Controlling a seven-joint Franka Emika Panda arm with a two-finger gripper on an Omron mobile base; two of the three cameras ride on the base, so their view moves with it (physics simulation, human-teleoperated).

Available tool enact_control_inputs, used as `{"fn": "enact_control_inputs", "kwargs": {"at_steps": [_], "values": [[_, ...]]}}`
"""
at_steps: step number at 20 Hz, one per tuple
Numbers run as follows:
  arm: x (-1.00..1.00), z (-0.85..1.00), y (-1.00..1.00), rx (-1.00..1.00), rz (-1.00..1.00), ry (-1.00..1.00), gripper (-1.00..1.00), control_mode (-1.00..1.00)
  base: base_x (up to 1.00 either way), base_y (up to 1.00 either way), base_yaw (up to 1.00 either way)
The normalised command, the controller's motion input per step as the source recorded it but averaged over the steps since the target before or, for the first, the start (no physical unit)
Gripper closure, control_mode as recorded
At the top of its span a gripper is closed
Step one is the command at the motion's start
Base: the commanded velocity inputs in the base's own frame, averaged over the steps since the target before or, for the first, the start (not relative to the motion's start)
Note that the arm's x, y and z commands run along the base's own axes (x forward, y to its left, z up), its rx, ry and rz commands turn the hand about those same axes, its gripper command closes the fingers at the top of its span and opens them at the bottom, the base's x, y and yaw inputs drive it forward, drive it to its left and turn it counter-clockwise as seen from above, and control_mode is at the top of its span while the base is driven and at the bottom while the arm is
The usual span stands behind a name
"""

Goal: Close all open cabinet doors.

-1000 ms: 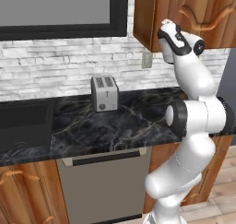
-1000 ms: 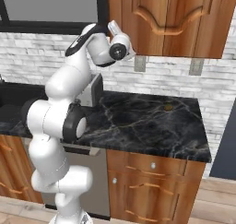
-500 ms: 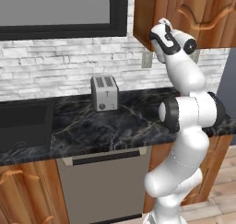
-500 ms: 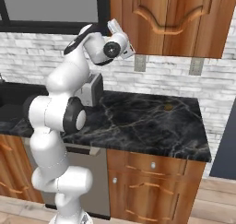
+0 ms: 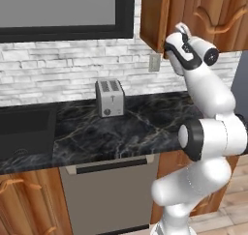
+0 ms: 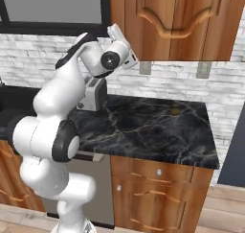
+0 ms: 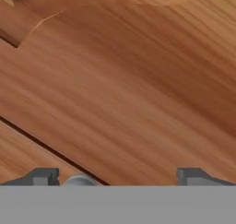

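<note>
With the jaws wide apart on nothing, we should press flatly against the glossy reddish-brown wooden cabinet door [image 7: 129, 80], pushing beside its small round silver knob [image 7: 78, 180].

Premises: a domestic kitchen. Evidence noted: a black marble-veined counter [image 5: 135, 127] backed by a whitewashed brick wall [image 5: 63, 69]; a silver two-slot toaster [image 5: 110, 97] standing on the counter; reddish-brown wall cabinet doors [image 6: 167, 21] with arched panels above; matching under-counter drawers [image 6: 158, 172]; a grey built-in dishwasher front [image 5: 109, 193]; wall outlets [image 6: 204, 70] beneath the cupboards.
</note>
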Motion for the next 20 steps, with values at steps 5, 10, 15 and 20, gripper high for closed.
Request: {"fn": "enact_control_inputs", "kwargs": {"at_steps": [5, 10, 15, 20], "values": [[-0.63, -0.12, 0.26, -0.08, -0.01, 0.21, -1.00, -1.00, 0.00, 0.00, 0.00], [1.00, -0.74, 0.41, -0.20, -0.16, 0.35, -1.00, -1.00, 0.00, 0.00, 0.00], [1.00, -0.45, 0.27, -0.15, -0.16, 0.33, -1.00, -1.00, 0.00, 0.00, 0.00], [0.92, 0.00, 0.00, 0.00, -0.04, 0.48, -1.00, -1.00, 0.00, 0.00, 0.00]]}}
